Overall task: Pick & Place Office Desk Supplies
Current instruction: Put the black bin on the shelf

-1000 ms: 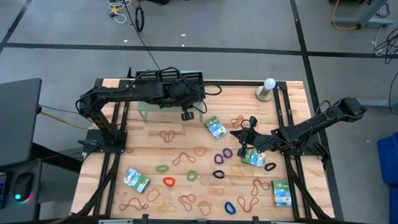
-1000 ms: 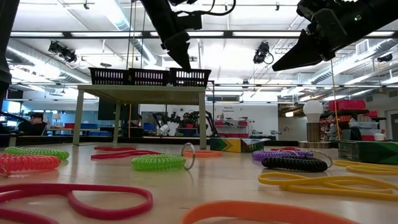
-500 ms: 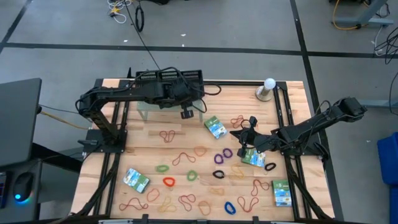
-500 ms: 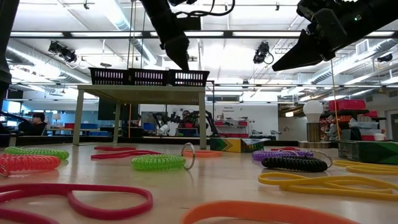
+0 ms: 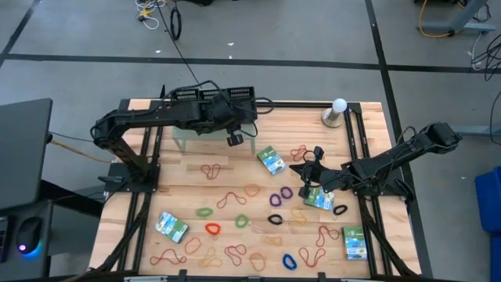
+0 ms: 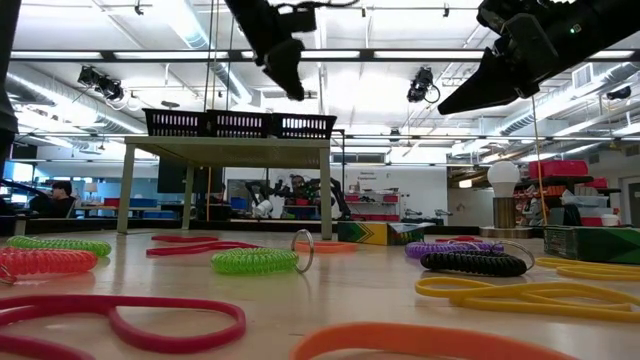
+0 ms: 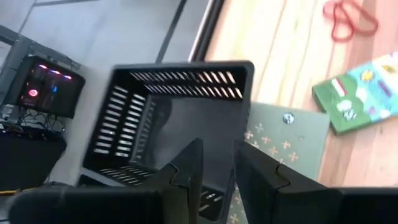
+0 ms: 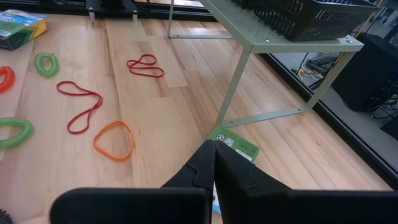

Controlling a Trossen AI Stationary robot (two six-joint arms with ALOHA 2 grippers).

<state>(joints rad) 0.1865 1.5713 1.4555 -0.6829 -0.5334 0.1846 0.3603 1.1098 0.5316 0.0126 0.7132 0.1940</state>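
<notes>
Four packets (image 5: 271,160) and about two dozen rubber-band loops (image 5: 227,199) lie scattered on the table (image 5: 235,180); left gripper (image 5: 234,139), slightly parted, hovers over three trays (image 5: 213,95); right gripper (image 5: 300,168) closed, empty

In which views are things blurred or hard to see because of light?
Low view: the nearest orange band is blurred, ceiling lights glare behind the left gripper. Left wrist view: soft throughout, black mesh tray included. High view: even light.

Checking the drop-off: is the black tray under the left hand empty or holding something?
Empty as far as visible: the black tray below the left hand shows only its bare slotted walls and floor.
</notes>
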